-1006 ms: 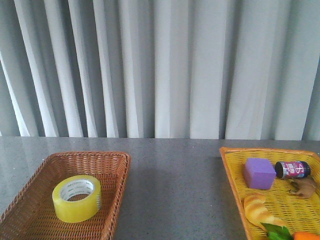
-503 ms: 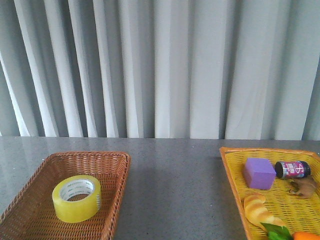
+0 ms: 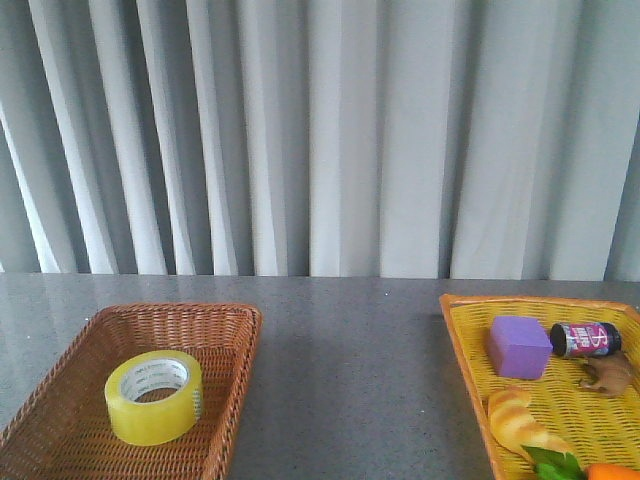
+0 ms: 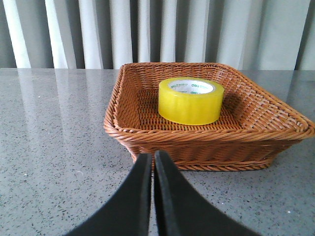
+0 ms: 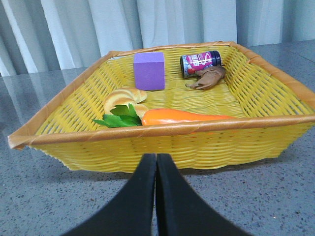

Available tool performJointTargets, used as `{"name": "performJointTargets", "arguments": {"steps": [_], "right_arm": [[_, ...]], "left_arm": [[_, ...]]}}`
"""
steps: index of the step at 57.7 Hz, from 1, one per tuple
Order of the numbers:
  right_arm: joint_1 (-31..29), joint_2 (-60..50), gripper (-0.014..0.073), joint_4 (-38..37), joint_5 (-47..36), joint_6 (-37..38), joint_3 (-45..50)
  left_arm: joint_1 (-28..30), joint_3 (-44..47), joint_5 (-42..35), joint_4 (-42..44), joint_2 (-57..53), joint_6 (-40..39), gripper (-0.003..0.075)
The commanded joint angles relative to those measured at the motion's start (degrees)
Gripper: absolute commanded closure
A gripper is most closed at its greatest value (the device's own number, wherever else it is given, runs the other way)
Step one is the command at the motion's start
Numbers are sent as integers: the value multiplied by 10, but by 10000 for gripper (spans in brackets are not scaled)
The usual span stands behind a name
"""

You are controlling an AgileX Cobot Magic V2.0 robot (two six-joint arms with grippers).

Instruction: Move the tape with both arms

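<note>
Items I log: grey table; brown wicker basket, left, holding the tape flat; yellow basket, right. Left gripper and right gripper: jaws pressed together, empty, each outside its basket.

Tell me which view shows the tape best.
The left wrist view: the tape sits centered and whole in the brown basket, core print visible. The front view shows it smaller, low in the corner. The right wrist view misses it.
</note>
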Motion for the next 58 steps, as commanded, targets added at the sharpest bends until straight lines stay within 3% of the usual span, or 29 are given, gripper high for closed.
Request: {"name": "performJointTargets", "arguments": {"steps": [1, 14, 30, 58], "right_arm": [[-3, -6, 602, -19, -40, -1, 2], [-3, -6, 602, -59, -40, -2, 2], [-3, -6, 602, -58, -51, -51, 2], [-3, -6, 602, -51, -53, -50, 2]], "left_arm": [[0, -4, -43, -1, -9, -1, 726], [0, -4, -43, -1, -9, -1, 726], [0, -4, -43, -1, -9, -1, 726], [0, -4, -43, -1, -9, -1, 726]]}}
